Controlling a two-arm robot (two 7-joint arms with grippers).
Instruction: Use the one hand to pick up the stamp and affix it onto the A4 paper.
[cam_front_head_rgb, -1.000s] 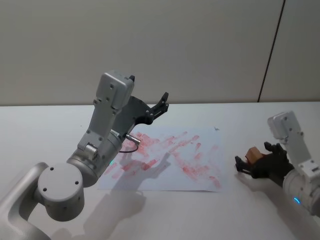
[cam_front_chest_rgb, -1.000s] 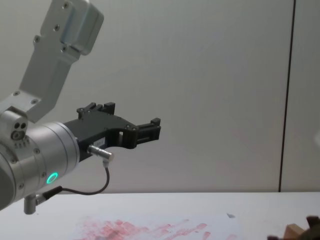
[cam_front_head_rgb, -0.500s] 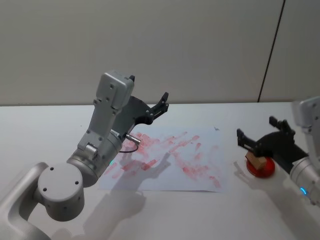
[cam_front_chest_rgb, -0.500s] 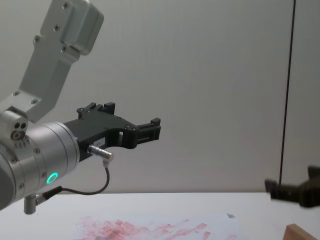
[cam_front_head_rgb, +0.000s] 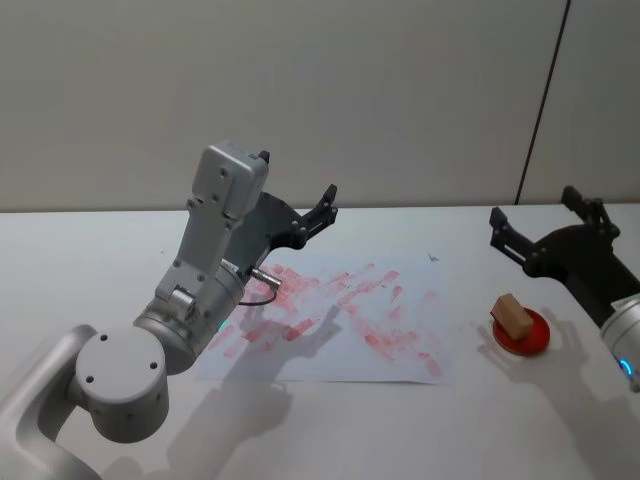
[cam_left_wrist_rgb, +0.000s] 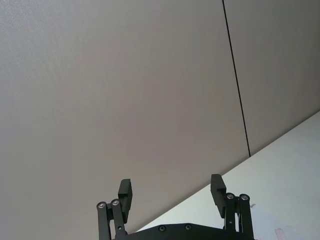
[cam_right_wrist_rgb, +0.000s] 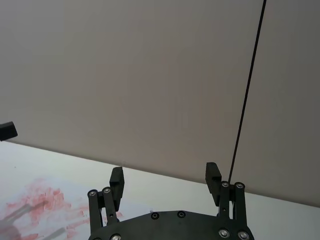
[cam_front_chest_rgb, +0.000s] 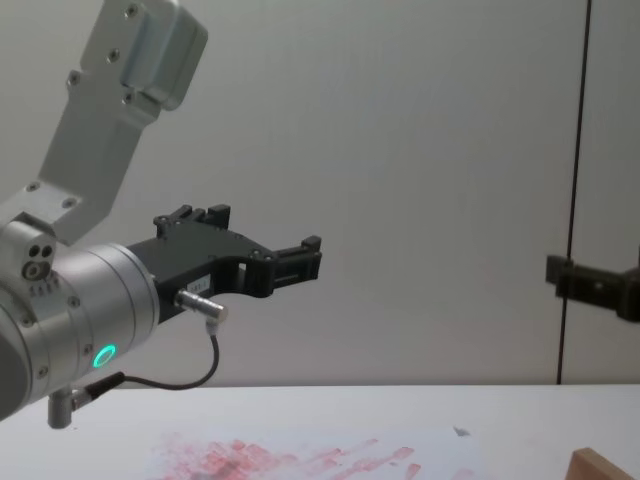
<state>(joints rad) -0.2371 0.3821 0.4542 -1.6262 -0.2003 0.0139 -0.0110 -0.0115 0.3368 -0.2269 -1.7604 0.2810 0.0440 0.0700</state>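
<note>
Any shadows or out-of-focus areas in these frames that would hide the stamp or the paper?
Head view: soft shadows from the left arm fall on the paper, prints still readable; the stamp on its red pad is sharp. Chest view: the near left end effector looms large, the stamp cut by the frame edge. Wrist views: even light on the wall.

Light-brown wooden stamp (cam_front_head_rgb: 512, 315) on a red round pad (cam_front_head_rgb: 522, 334), white A4 paper (cam_front_head_rgb: 400, 368) smeared with red-pink rectangular prints, plain white tabletop (cam_front_head_rgb: 80, 270), black left pincer (cam_front_head_rgb: 322, 205), black right pincer (cam_front_head_rgb: 538, 222), pale grey wall (cam_front_head_rgb: 380, 90)
</note>
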